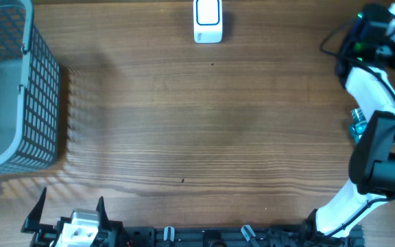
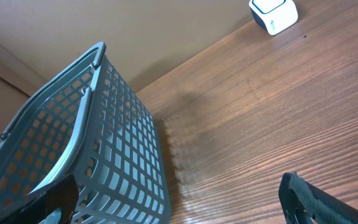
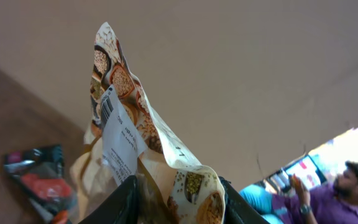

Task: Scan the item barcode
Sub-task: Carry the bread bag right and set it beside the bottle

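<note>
Both right jaws pinching pouch (image 3: 143, 134), left jaws wide

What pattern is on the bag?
The bag is cream with pictures of grains; the right wrist view shows it best.

Overhead: looked straight down on the table (image 1: 211, 123) from well above, the widest view.
Left wrist: sat low behind the left gripper (image 2: 179, 202), facing out between its spread jaws; basket (image 2: 104, 143) close beyond the left jaw, scanner (image 2: 273, 15) far ahead.
Right wrist: tilted upward, the packet (image 3: 135, 124) close between its jaws.
Shared: overhead and left wrist both showed basket (image 1: 19, 89) and scanner (image 1: 208, 20).
</note>
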